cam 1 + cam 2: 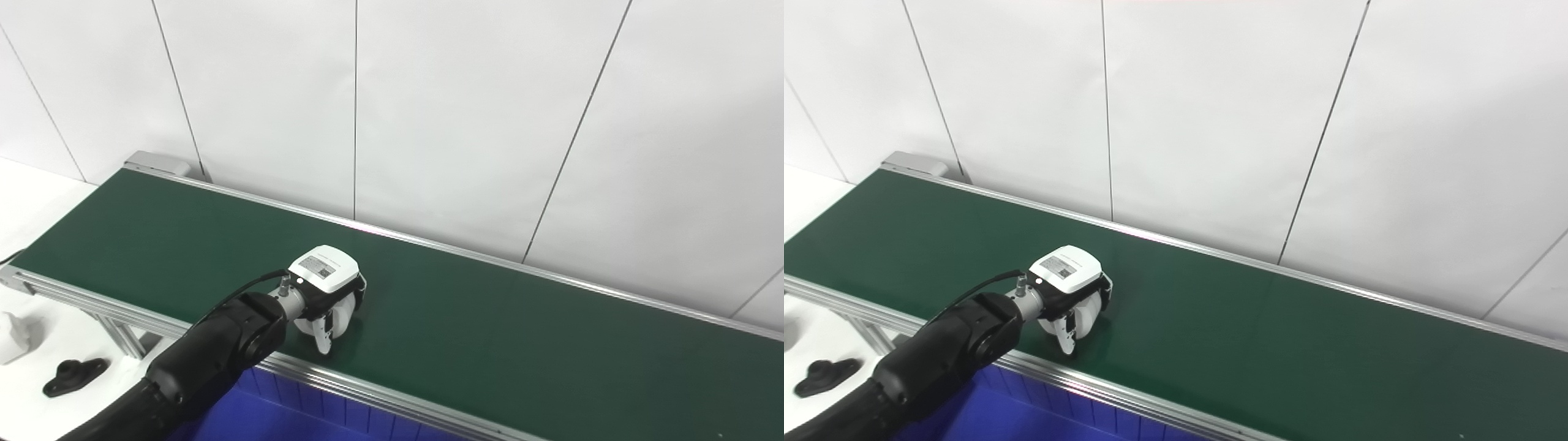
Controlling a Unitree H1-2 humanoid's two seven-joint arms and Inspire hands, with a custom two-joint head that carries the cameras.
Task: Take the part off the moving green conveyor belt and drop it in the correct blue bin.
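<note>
Your left hand (327,294) hovers over the belt's (490,318) near edge, fingers curled under and hidden; whether it grips anything you cannot tell. Blue bin (275,416) cut off below.

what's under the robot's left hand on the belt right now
Only green conveyor belt shows around the left hand, which is lowered onto it with fingers curled downward. Beneath the palm, a white part is visible between the thumb and fingers.
</note>
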